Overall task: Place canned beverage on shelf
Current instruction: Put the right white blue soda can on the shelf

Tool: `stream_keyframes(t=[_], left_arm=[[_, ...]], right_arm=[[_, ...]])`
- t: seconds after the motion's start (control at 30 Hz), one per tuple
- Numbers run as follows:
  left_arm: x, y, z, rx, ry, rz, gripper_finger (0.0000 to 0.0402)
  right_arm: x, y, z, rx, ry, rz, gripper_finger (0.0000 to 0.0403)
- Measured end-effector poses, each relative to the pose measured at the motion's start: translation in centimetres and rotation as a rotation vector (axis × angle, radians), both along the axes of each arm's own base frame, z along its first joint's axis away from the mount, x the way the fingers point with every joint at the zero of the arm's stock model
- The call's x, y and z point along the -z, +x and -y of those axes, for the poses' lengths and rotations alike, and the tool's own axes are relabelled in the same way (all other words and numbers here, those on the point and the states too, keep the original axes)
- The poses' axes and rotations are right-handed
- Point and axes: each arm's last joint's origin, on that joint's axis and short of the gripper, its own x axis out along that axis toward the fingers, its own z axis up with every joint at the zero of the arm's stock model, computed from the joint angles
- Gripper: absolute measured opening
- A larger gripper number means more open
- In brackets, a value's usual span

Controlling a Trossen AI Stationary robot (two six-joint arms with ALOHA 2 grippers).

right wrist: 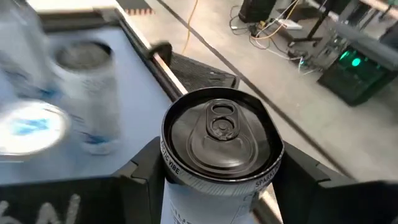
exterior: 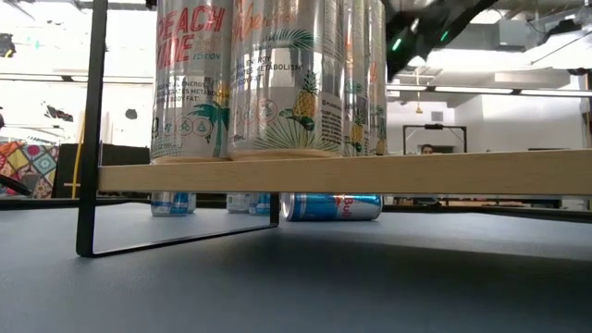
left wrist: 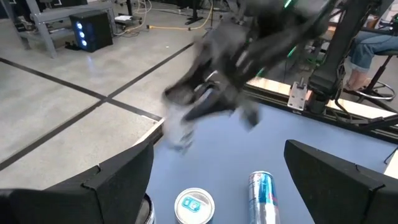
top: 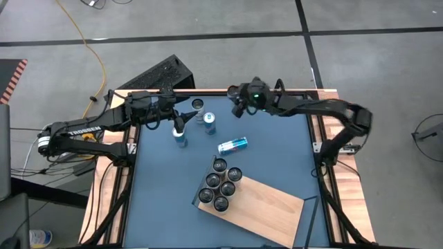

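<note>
We have the right claw (right wrist: 217,177) closed around a tall silver can (right wrist: 219,134), one dark finger on each side of the body just below the top rim, so the lid and pull tab stand clear above the fingers. In the high view this claw (top: 237,105) sits at the far edge of the table, with the can's dark top showing at its left side.

We judge the can to be stiff in the wall while sealed, smooth and rather slippery, with enough liquid weight to swing if gripped too high. A hold on the straight wall below the shoulder, can upright, looks soundest to us; squeezing hard risks denting thin metal.

Near this claw, toward the table's middle, stand three more upright cans (top: 209,123), and beyond them a blue can (top: 232,144) lies on its side. The shelf (top: 266,207) lies well away from the claw, at the near side of the table, its dark-topped cans (top: 221,185) clustered at the far left end; the bare board past them offers room.

Our left claw (top: 181,119) waits with fingers spread wide and empty, over the cans beside the right claw.
</note>
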Motion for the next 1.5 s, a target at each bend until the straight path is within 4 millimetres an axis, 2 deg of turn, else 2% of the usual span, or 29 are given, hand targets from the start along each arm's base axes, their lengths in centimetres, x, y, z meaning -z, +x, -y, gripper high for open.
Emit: stream_keyframes(t=[0.1, 0.3, 0.43, 0.63, 0.87, 1.1, 1.3, 1.5], left_arm=[[0.1, 0.0, 0.0, 0.0, -0.003, -0.009, 0.0348], [0.2, 0.0, 0.0, 0.005, -0.007, -0.021, 0.0348], [0.2, 0.0, 0.1, 0.024, -0.01, -0.021, 0.0348], [0.4, 0.0, 0.1, 0.025, -0.019, -0.033, 0.0348], [0.4, 0.0, 0.2, 0.023, -0.042, -0.028, 0.0348], [0.4, 0.1, 0.6, 0.029, -0.072, -0.013, 0.0348], [0.4, 0.2, 0.9, 0.037, -0.085, -0.006, 0.0348], [0.4, 0.3, 1.2, 0.049, -0.089, -0.005, 0.0348]], right_arm=[[-2.9, -2.0, -2.1, 0.031, 0.058, 0.052, 0.0209], [-6.5, -6.6, -7.6, 0.125, 0.138, 0.067, 0.0209], [-7.4, -9.2, -12.0, 0.191, 0.174, 0.081, 0.0209], [-6.7, -11.7, -18.6, 0.194, 0.243, 0.127, 0.0209], [-3.7, -10.9, -25.5, 0.114, 0.305, 0.162, 0.0209], [-0.4, -10.5, -30.1, 0.108, 0.382, 0.168, 0.0209], [-0.7, -9.3, -33.4, 0.108, 0.354, 0.114, 0.0209], [-1.5, -6.1, -36.0, 0.125, 0.181, -0.013, 0.0208]])
